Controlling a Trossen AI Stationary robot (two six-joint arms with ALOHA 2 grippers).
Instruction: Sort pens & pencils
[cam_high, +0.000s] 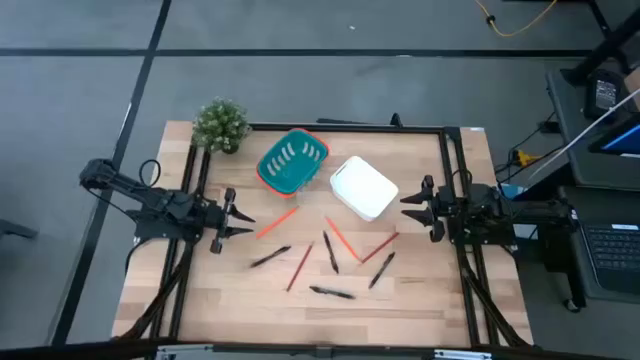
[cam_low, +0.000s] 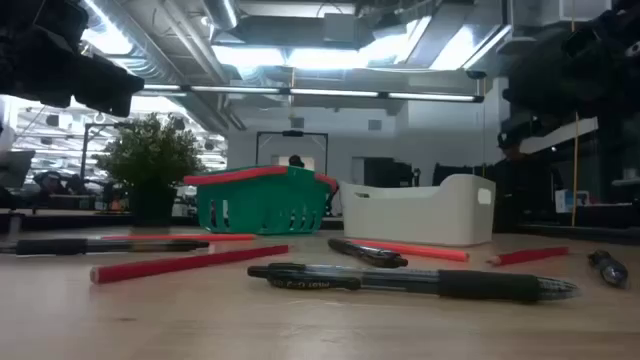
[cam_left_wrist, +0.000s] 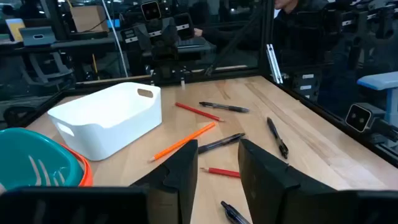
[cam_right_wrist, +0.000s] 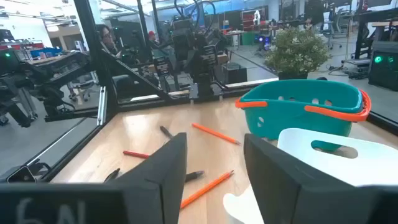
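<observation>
I see the left hand (cam_high: 243, 219) at nine o'clock of the bench (cam_high: 430, 290), fingers apart, holding nothing. The right hand (cam_high: 408, 208) at three o'clock is the same. Between them, toward six o'clock, the pens (cam_high: 331, 292) and pencils (cam_high: 343, 237) lie scattered. At twelve o'clock stand the teal basket (cam_high: 291, 162) and white bin (cam_high: 363, 187).

From up top I count four pens (cam_high: 331, 292) and four pencils (cam_high: 277, 223), all loose on the table (cam_high: 440, 300). Two bins at 12 o'clock: one teal basket (cam_high: 291, 162) and one white tub (cam_high: 364, 187). One little plant (cam_high: 221, 125) around 10 o'clock. Two arms.
</observation>
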